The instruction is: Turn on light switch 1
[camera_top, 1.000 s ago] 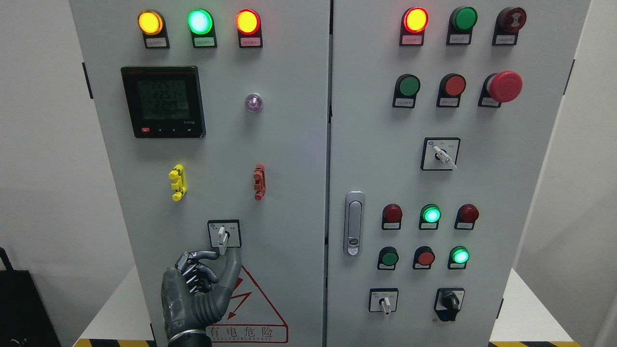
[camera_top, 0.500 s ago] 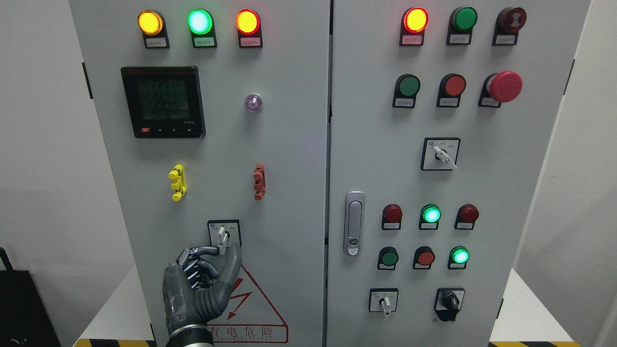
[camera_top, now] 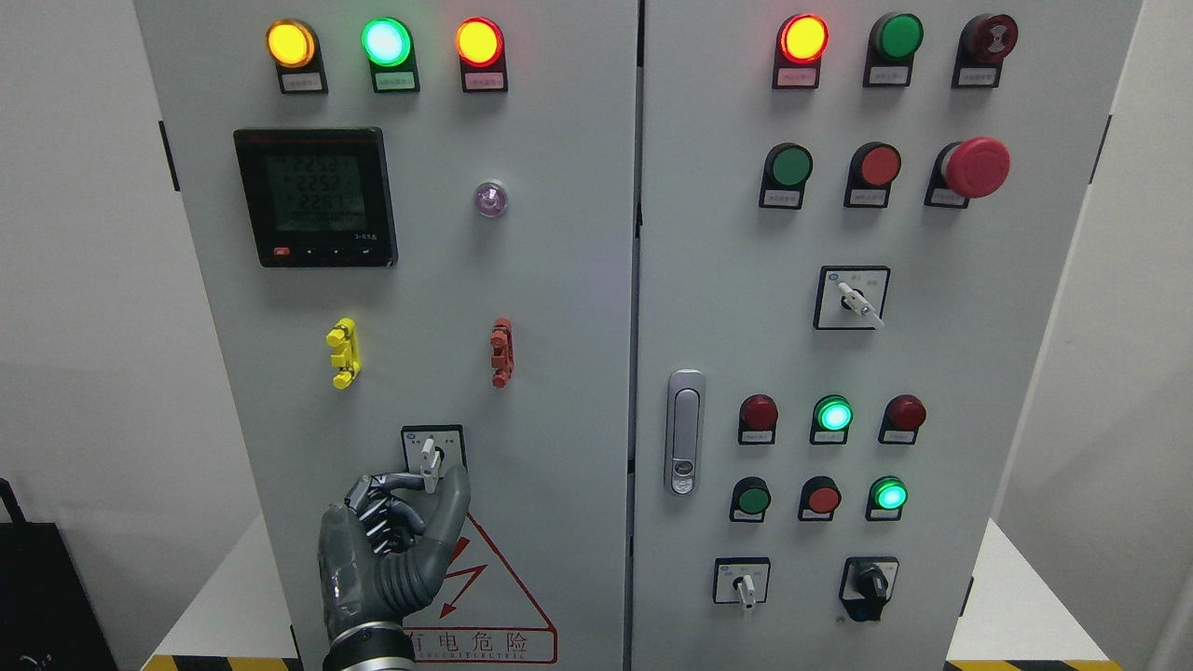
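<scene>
The rotary selector switch (camera_top: 430, 457) is mounted low on the left cabinet door (camera_top: 559, 298), above the warning triangle. Its small white lever is pinched at the lower tip between index finger and thumb of the left hand (camera_top: 396, 540). The lever is judged rigid, light and smooth, so slipping is likely; it is best gripped across its flat sides.

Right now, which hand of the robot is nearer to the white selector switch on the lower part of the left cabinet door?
Left. The left hand is just below the white selector switch, its fingertips at the lever's lower end. The right hand is not in view.
</scene>
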Tool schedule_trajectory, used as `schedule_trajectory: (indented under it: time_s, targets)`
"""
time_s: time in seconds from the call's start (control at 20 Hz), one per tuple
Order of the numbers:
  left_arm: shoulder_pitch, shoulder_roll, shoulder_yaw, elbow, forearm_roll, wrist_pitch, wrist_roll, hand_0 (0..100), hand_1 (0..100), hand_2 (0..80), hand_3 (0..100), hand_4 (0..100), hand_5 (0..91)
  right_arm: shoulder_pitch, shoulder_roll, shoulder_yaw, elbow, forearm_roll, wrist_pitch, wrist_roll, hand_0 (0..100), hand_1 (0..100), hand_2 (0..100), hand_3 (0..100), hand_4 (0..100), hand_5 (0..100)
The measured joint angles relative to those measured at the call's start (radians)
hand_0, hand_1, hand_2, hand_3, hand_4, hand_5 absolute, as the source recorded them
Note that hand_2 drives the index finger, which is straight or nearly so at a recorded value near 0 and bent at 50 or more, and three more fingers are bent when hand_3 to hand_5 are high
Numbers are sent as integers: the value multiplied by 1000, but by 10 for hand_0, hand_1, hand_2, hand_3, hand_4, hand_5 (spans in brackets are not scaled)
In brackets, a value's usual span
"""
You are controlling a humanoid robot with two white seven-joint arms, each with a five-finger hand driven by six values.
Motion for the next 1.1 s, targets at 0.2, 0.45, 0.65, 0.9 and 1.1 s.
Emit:
schedule_trajectory:
  time_s: [0.2, 0.45, 0.65, 0.9, 1.1]
  targets:
    - [-5, -1, 2, 0, 1, 5, -1, 64, 574, 524, 924, 960, 851, 0, 0, 0, 0, 0, 0, 0, 0, 0, 0, 0, 0, 0]
    - [-10, -2, 4, 0, 2, 17, -1, 66, 572, 531, 931, 960, 851, 0, 0, 0, 0, 0, 0, 0, 0, 0, 0, 0, 0, 0]
    - [-13, -2, 5, -1, 7, 24, -1, 68, 569, 539, 937, 961, 851, 0, 0, 0, 0, 0, 0, 0, 0, 0, 0, 0, 0, 0]
    - [-20, -2, 6, -1, 17, 31, -1, 70, 565, 551, 952, 965, 852, 0, 0, 0, 0, 0, 0, 0, 0, 0, 0, 0, 0, 0]
    - [-24, -2, 7, -1, 20, 32, -1, 76, 563, 559, 953, 969, 853, 0, 0, 0, 0, 0, 0, 0, 0, 0, 0, 0, 0, 0]
